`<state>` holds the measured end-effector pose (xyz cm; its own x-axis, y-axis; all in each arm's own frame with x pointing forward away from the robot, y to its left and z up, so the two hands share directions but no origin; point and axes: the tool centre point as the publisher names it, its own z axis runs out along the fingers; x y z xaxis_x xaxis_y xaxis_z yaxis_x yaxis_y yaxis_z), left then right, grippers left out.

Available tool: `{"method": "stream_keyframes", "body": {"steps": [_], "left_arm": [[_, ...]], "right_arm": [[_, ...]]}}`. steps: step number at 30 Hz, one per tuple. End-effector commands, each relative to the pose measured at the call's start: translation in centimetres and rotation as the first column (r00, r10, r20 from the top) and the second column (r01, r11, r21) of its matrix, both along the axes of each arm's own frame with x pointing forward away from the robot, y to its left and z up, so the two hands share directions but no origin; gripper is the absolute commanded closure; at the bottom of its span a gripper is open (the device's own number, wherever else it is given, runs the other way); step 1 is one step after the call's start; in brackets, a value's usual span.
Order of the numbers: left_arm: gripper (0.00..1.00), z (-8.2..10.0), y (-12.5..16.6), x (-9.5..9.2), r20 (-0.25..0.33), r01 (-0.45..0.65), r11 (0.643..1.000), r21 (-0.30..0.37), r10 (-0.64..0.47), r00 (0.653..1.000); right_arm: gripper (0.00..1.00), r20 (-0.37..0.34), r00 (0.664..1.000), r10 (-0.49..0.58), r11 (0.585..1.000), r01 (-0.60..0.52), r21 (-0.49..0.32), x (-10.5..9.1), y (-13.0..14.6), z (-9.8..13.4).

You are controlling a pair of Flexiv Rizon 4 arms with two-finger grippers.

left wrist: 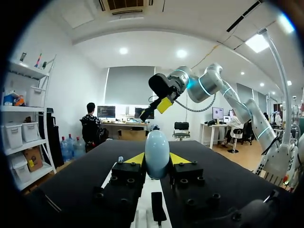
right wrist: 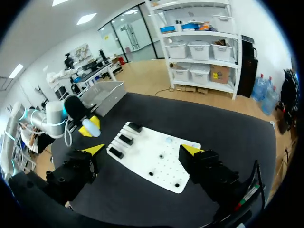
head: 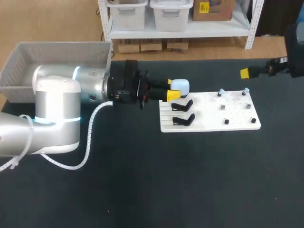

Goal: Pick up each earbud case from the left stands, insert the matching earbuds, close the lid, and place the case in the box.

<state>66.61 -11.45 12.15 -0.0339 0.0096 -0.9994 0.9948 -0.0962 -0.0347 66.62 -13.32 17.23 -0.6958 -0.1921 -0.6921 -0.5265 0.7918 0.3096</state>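
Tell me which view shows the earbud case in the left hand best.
The left wrist view: the earbud case stands large and upright between the fingers of the left hand. The head view shows it small, from above; the right wrist view, only a distant pale speck.

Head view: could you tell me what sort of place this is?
Likely a robot test bench: a white fixture board, a grey box, and the left gripper holding an earbud case.

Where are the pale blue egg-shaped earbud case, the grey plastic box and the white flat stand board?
pale blue egg-shaped earbud case (left wrist: 157, 153): left wrist view, middle of its shell.
grey plastic box (head: 61, 54): head view, its far wall.
white flat stand board (head: 209, 114): head view, bare middle patch.
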Motion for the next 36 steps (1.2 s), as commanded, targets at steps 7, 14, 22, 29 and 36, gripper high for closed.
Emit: {"method": "stream_keyframes", "body": {"steps": [7, 14, 22, 29, 36], "left_arm": [[1.00, -0.1, -0.1, 0.2, 0.000, 0.002, 1.000, -0.002, -0.002, 1.000], [1.00, -0.1, -0.1, 0.2, 0.000, 0.002, 1.000, -0.002, -0.002, 1.000], [1.00, -0.1, -0.1, 0.2, 0.000, 0.002, 1.000, -0.002, -0.002, 1.000], [1.00, -0.1, -0.1, 0.2, 0.000, 0.002, 1.000, -0.002, -0.002, 1.000], [1.00, -0.1, -0.1, 0.2, 0.000, 0.002, 1.000, -0.002, -0.002, 1.000]], "right_arm": [[0.00, -0.014, 0.995, 0.095, 0.995, -0.095, -0.019, -3.6, 5.7, 0.9], [0.00, -0.041, 0.994, 0.104, 0.995, -0.104, -0.004, -4.8, 8.9, 0.1], [0.00, -0.064, 0.992, 0.106, 0.994, -0.106, 0.006, -4.9, 11.9, -0.5], [0.00, -0.091, 0.988, 0.125, 0.992, -0.123, 0.029, -4.4, 14.1, -1.2], [0.00, -0.115, 0.984, 0.134, 0.991, -0.131, 0.038, -3.3, 15.2, -1.6]]}}
